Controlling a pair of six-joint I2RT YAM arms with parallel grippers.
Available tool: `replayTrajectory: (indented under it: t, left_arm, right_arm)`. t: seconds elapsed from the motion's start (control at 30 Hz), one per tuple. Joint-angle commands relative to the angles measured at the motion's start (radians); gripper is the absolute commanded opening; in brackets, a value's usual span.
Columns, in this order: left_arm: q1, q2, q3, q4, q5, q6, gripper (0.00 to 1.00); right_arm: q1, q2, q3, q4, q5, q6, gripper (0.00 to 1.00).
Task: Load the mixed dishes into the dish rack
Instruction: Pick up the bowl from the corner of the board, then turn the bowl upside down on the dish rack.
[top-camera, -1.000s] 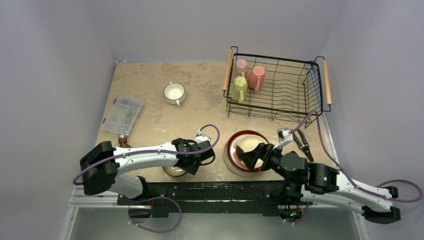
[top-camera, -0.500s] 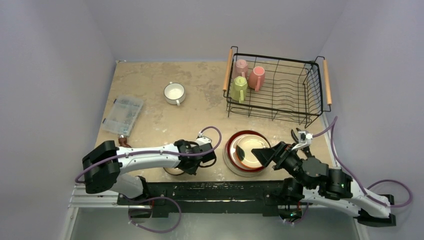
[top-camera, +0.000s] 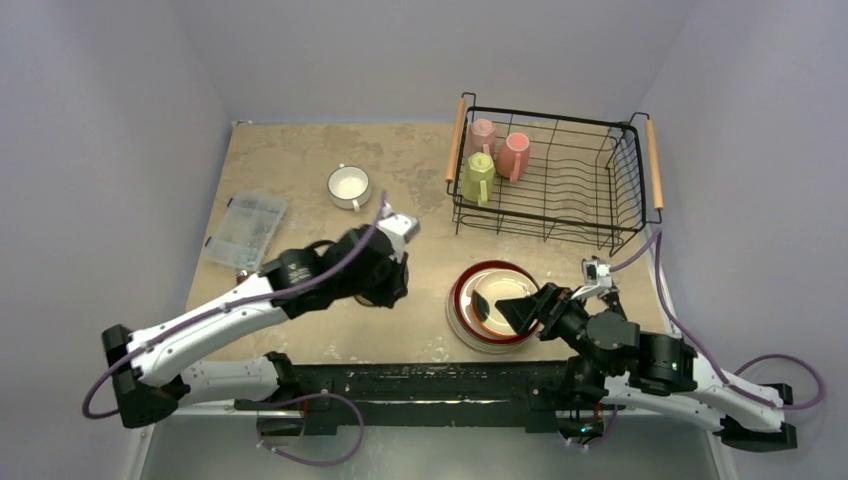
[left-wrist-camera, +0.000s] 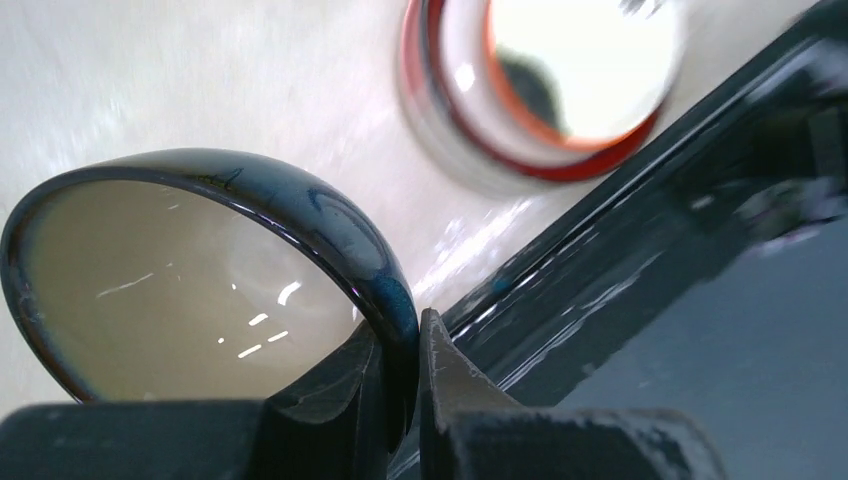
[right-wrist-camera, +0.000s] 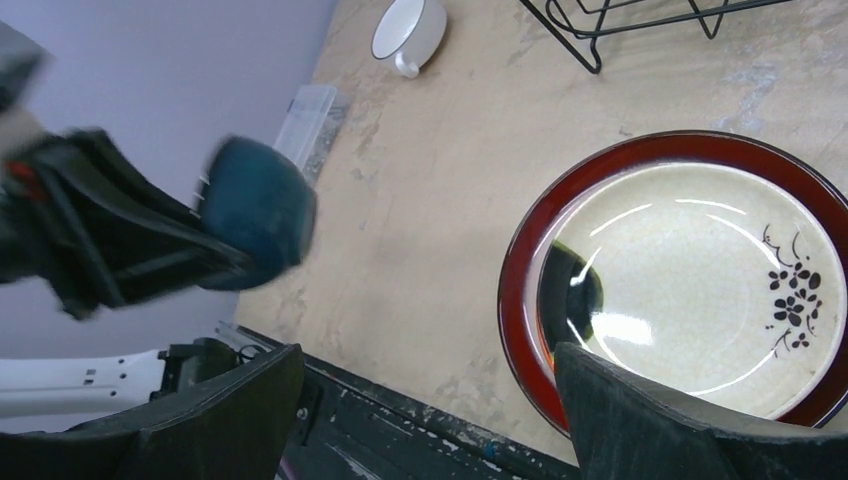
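Note:
My left gripper (left-wrist-camera: 405, 335) is shut on the rim of the teal bowl (left-wrist-camera: 200, 270), which has a cream inside and hangs above the table. In the right wrist view the bowl (right-wrist-camera: 258, 212) shows as a teal blur at the left. In the top view, the left gripper (top-camera: 385, 278) covers it. My right gripper (right-wrist-camera: 430, 370) is open and empty at the right edge of the stacked plates (top-camera: 490, 305); the top one is red-rimmed cream (right-wrist-camera: 690, 290). The dish rack (top-camera: 600, 180) holds pale pink (top-camera: 482, 135), salmon (top-camera: 514, 155) and yellow-green (top-camera: 478, 177) mugs. A white mug (top-camera: 349, 186) stands on the table.
A clear plastic compartment box (top-camera: 246, 230) lies at the table's left edge. The black base rail (top-camera: 420, 380) runs along the near edge. The rack's wooden handles (top-camera: 455, 140) stick up at its ends. Purple walls close in on three sides.
The left gripper shut on the bowl's rim at the near edge, then lifted it up and away from the rail. The right gripper drew back slightly to the right, still open.

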Motion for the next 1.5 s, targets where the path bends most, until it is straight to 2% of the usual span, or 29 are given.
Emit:
replayTrajectory:
  t: [0.0, 0.13, 0.23, 0.33, 0.47, 0.53, 0.6, 0.63, 0.7, 0.87, 1.03, 1.1, 1.17, 1.23, 1.33, 1.37, 1.4, 1.47]
  left_arm:
    - [0.18, -0.149, 0.111, 0.212, 0.318, 0.113, 0.0]
    - [0.361, -0.178, 0.126, 0.399, 0.595, 0.038, 0.0]
    - [0.476, -0.151, 0.097, 0.605, 0.812, -0.092, 0.0]
    - [0.562, -0.095, 0.012, 0.97, 1.005, -0.303, 0.0]
    - [0.645, 0.053, -0.049, 1.422, 1.213, -0.584, 0.0]
    - [0.665, 0.174, -0.067, 1.75, 1.289, -0.793, 0.0]
    - [0.677, 0.299, -0.064, 2.125, 1.332, -1.061, 0.0]
    - [0.681, 0.355, -0.051, 2.235, 1.346, -1.171, 0.0]
    - [0.687, 0.403, -0.045, 2.249, 1.374, -1.206, 0.0]
    - [0.699, 0.368, -0.1, 2.248, 1.373, -1.157, 0.0]
    - [0.699, 0.385, -0.11, 2.243, 1.361, -1.166, 0.0]
    - [0.701, 0.38, -0.133, 2.194, 1.327, -1.138, 0.0]
    - [0.707, 0.351, -0.182, 2.066, 1.262, -1.062, 0.0]
    - [0.712, 0.298, -0.227, 1.871, 1.189, -0.943, 0.0]
    - [0.719, 0.181, -0.233, 1.433, 1.065, -0.689, 0.0]
    - [0.721, 0.143, -0.216, 1.208, 0.99, -0.601, 0.0]
    - [0.722, 0.115, -0.2, 1.101, 0.943, -0.523, 0.0]
    - [0.725, 0.078, -0.182, 0.994, 0.89, -0.473, 0.0]
  right_arm:
    - [0.003, 0.055, 0.008, 0.012, 0.021, 0.019, 0.97]
    - [0.003, 0.102, 0.011, 0.013, 0.015, 0.026, 0.97]
    - [0.003, 0.137, 0.016, 0.021, 0.014, 0.026, 0.98]
    - [0.003, 0.181, 0.026, 0.047, 0.012, 0.016, 0.98]
    - [0.003, 0.278, 0.053, 0.099, -0.004, -0.011, 0.99]
    - [0.002, 0.345, 0.077, 0.129, -0.018, -0.031, 0.99]
    - [0.003, 0.426, 0.106, 0.147, -0.017, -0.041, 0.99]
    - [0.003, 0.461, 0.117, 0.164, -0.017, -0.053, 0.99]
    - [0.003, 0.527, 0.138, 0.202, -0.017, -0.081, 0.99]
    - [0.002, 0.663, 0.211, 0.278, -0.004, -0.14, 0.99]
    - [-0.01, 0.717, 0.251, 0.362, -0.01, -0.208, 0.99]
    - [-0.017, 0.734, 0.258, 0.376, -0.009, -0.226, 0.99]
    - [-0.026, 0.77, 0.289, 0.36, -0.002, -0.24, 0.99]
    - [-0.026, 0.819, 0.359, 0.321, 0.023, -0.27, 0.99]
    - [-0.02, 0.927, 0.484, 0.253, 0.055, -0.329, 0.99]
    - [-0.015, 0.962, 0.517, 0.24, 0.065, -0.346, 0.99]
    - [-0.009, 0.996, 0.544, 0.24, 0.072, -0.374, 0.99]
    - [0.008, 1.055, 0.585, 0.275, 0.092, -0.427, 0.99]
